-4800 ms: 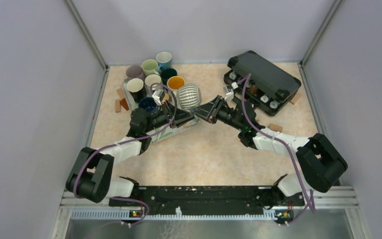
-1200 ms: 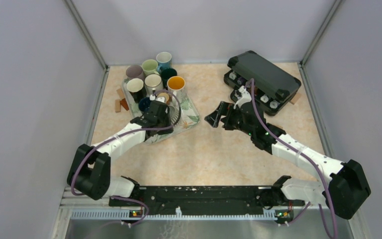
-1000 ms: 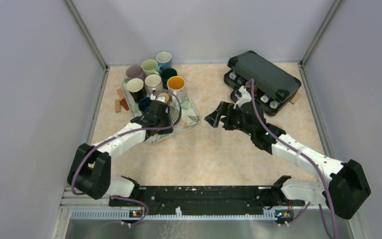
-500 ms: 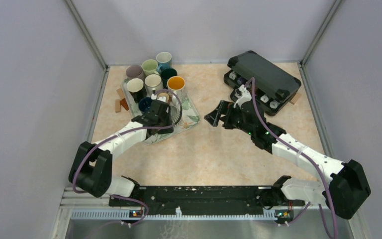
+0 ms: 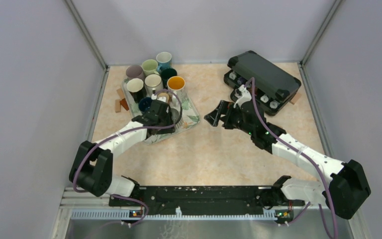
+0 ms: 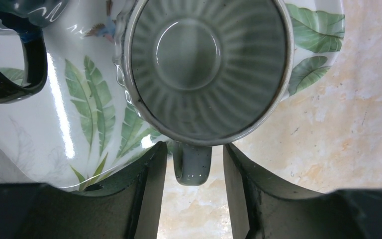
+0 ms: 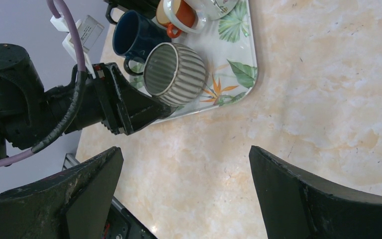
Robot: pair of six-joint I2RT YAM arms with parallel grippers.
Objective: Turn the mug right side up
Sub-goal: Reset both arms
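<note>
Ribbed grey mug upright, mouth up, on near-right corner of leaf-print tray, far-left part of table. Left gripper spread, fingers straddling mug handle without contact. Right gripper spread wide above table centre.

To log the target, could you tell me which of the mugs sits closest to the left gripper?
The grey ribbed mug at the tray's near edge; its handle sits inside the open left gripper.
</note>
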